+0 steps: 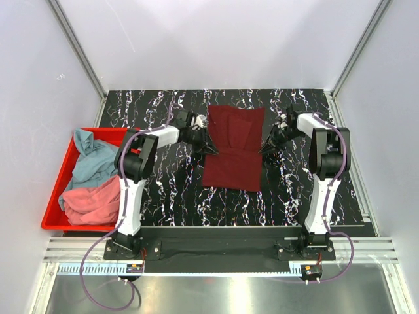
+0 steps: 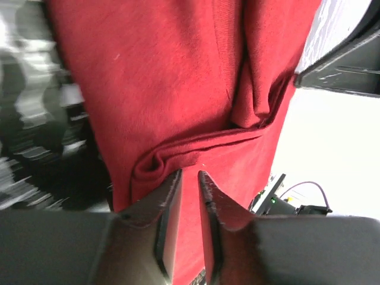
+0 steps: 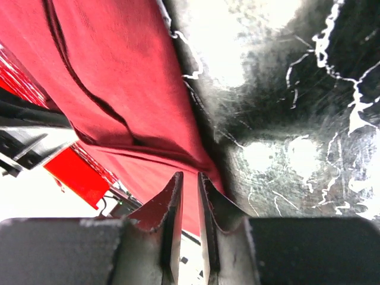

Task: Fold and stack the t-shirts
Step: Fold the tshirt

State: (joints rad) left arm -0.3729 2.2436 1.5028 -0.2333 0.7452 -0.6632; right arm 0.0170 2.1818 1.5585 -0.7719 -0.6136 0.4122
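The dark maroon t-shirt (image 1: 234,147) lies on the black marbled table, partly folded into a narrow strip with its sleeves turned in. My left gripper (image 1: 208,145) is at its left edge and my right gripper (image 1: 264,149) at its right edge. In the left wrist view the left gripper (image 2: 189,173) stands narrowly open just short of a bunched fold in the maroon cloth (image 2: 178,77). The right gripper (image 3: 190,175) is also narrowly open over the shirt's edge (image 3: 113,71), with nothing pinched. The teal-blue t-shirt (image 1: 91,160) and the coral pink t-shirt (image 1: 95,199) lie crumpled in the bin.
The red plastic bin (image 1: 52,209) stands on the table's left side, next to the left arm. Bare marbled table (image 1: 170,190) lies in front of the maroon shirt and to both sides. White walls enclose the back and sides.
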